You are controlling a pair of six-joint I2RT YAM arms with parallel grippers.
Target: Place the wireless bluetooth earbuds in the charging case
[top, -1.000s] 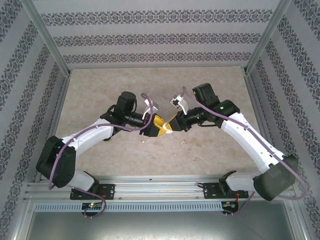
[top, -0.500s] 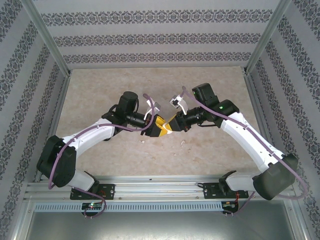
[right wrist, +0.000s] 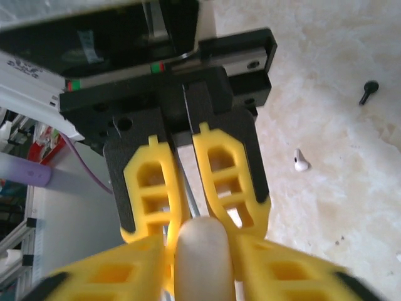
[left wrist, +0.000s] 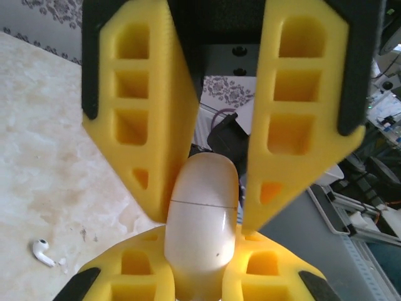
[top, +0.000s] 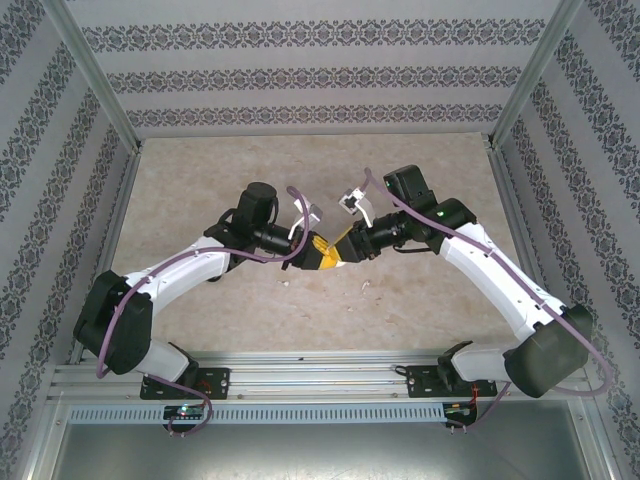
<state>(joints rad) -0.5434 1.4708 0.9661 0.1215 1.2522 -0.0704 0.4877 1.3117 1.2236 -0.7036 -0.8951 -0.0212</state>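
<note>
The white charging case (left wrist: 202, 213), lid closed, hangs in the air between both grippers above the table's middle. My left gripper (left wrist: 200, 241) is shut on its lower half. My right gripper (right wrist: 200, 246) faces it tip to tip, and its yellow fingers (left wrist: 294, 125) stand slightly apart round the case's lid end, loose on it. In the top view the two grippers meet at the left gripper (top: 320, 252) and the right gripper (top: 340, 250). One white earbud (left wrist: 42, 252) lies on the table below. The right wrist view shows a white earbud (right wrist: 301, 161) and a black earbud (right wrist: 369, 91) on the table.
Two small whitish buds lie on the marble tabletop just in front of the grippers, one (top: 287, 280) to the left and one (top: 365, 288) to the right. Patterned walls and a metal frame (top: 100, 90) enclose the table on three sides.
My left gripper has closed onto the case. My right gripper's fingers have spread apart from their grip on it. Both arms have barely shifted.
</note>
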